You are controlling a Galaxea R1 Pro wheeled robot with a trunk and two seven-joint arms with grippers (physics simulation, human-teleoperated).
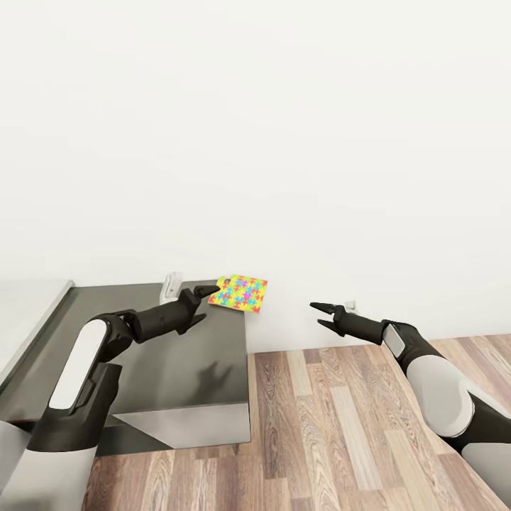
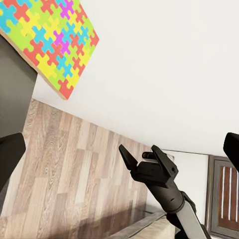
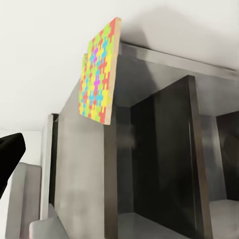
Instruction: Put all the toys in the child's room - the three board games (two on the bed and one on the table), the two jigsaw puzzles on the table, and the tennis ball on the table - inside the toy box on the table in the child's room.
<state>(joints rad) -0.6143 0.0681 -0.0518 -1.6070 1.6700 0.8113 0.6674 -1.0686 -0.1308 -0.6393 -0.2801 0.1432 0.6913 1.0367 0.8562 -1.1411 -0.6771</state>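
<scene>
The left gripper (image 1: 213, 290) was open and empty by the near edge of a jigsaw puzzle (image 1: 239, 293), the colourful slab lying on the far corner of a dark grey cabinet (image 1: 177, 369), close to the white wall (image 1: 284, 142) and partly out over the wood floor (image 1: 333, 426). The right gripper (image 1: 319, 314) hung well apart to the right above the floor, its two fingers spread and nothing between them; in the left wrist view it (image 2: 139, 155) showed the same open jaws below the puzzle (image 2: 50, 40).
</scene>
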